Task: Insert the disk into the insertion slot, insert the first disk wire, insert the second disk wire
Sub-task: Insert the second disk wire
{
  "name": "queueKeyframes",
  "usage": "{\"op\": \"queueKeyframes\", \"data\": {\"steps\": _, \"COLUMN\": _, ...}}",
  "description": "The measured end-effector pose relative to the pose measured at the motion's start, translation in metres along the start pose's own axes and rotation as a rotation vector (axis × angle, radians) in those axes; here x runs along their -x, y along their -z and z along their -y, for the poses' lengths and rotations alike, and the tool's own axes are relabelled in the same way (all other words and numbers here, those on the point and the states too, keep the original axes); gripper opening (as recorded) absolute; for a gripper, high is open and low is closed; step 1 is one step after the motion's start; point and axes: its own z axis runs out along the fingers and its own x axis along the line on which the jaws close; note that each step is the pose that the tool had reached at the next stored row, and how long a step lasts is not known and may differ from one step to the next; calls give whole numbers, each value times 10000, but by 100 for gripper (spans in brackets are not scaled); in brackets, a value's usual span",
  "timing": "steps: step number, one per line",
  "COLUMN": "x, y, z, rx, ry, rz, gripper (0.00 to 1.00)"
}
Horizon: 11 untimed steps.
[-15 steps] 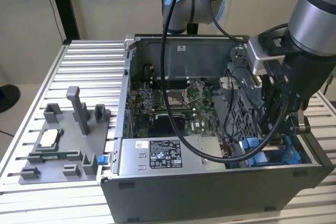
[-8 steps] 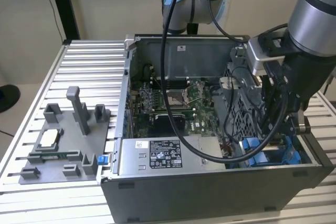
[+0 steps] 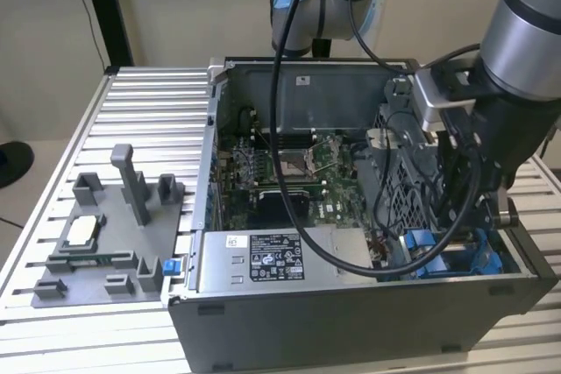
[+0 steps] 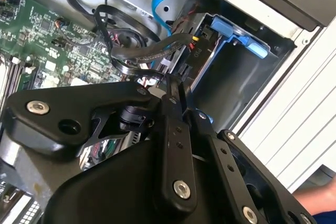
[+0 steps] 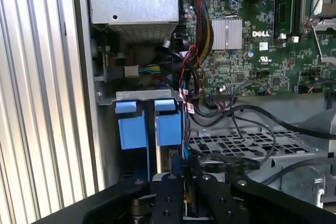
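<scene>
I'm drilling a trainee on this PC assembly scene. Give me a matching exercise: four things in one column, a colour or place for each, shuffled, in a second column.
Things:
1. Motherboard
2. Fixture tray
3. Drive cage
4. Disk caddy tabs

Descriptions:
A. Grey plastic, on the slatted table at the exterior view's left, outside the case
B. Blue, paired side by side in the first wrist view
C. Green, lying in the floor of the open case
D. Grey perforated sheet metal with black cables lying across it

Pairs: 1-C, 2-A, 3-D, 4-B
</scene>
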Motion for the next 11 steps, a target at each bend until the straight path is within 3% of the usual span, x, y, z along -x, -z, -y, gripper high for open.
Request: {"op": "queueKeyframes", "data": {"steps": 11, "x": -29, "y": -32, "z": 57, "rx": -13, "ry": 1, "rz": 11, "gripper": 0}}
